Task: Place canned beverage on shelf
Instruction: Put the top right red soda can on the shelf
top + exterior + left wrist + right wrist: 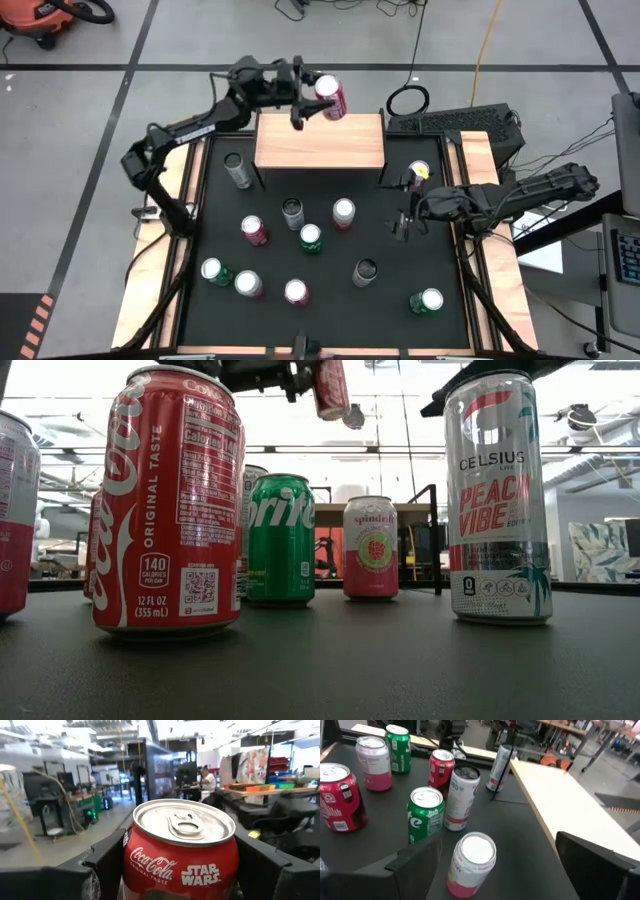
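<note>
A red Coca-Cola can (331, 97) hangs in the air just beyond the far edge of the shelf (320, 141), a light wooden top on thin black legs. My left gripper (315, 98) is shut on it. The left wrist view looks onto the can's silver top (184, 822) between the two dark fingers. In the low view the can (331, 387) shows high up, slightly tilted. My right gripper (404, 221) hovers open over the right part of the black mat (330, 300), above a pink-and-white can (471, 864) without touching it. My left gripper pinches the can's side walls (131, 860) between its two fingers (105, 857), one on each side, just below the rim. The fingers come nearly level from the table's left. The can is lifted clear of everything, top up and slightly tilted.
Several cans stand on the mat in front of the shelf, among them a Sprite can (280, 540), a big Coca-Cola can (168, 500) and a Celsius can (497, 500). A slim can (237, 170) stands by the shelf's left legs, a yellow-topped one (418, 172) to its right.
</note>
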Controlling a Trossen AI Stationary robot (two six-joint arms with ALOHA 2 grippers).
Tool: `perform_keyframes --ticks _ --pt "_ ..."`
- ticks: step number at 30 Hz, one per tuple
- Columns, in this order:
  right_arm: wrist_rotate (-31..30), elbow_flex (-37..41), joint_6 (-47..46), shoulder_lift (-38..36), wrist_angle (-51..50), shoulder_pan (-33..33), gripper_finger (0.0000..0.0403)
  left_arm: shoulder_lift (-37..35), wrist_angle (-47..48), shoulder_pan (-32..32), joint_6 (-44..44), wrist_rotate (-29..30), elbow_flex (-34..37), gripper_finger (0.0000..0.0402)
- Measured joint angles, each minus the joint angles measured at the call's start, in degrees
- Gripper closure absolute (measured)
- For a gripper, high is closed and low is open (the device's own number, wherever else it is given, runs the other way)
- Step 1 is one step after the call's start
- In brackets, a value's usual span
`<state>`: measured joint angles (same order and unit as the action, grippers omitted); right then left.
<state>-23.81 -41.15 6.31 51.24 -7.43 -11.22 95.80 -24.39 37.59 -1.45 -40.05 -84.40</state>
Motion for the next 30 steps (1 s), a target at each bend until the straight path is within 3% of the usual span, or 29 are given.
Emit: perform_keyframes --ticks 5,10,18,30 --pt "-0.04 0.02 0.69 0.00 1.27 0.00 0.0035 7.54 1.01 1.92 -3.17 -4.18 -5.11 0.0111" --pt "-0.07 0.02 0.02 0.02 1.19 0.00 0.0035 11.17 1.49 2.31 -0.46 -2.62 -5.73 0.0111" --pt "-0.09 0.02 0.39 0.02 1.17 0.00 0.0035 11.86 1.36 2.14 0.62 1.55 -5.58 0.0092" --pt "-0.09 0.02 0.47 0.02 1.18 0.00 0.0035 11.70 0.49 1.40 1.83 -0.53 -5.53 0.0067"
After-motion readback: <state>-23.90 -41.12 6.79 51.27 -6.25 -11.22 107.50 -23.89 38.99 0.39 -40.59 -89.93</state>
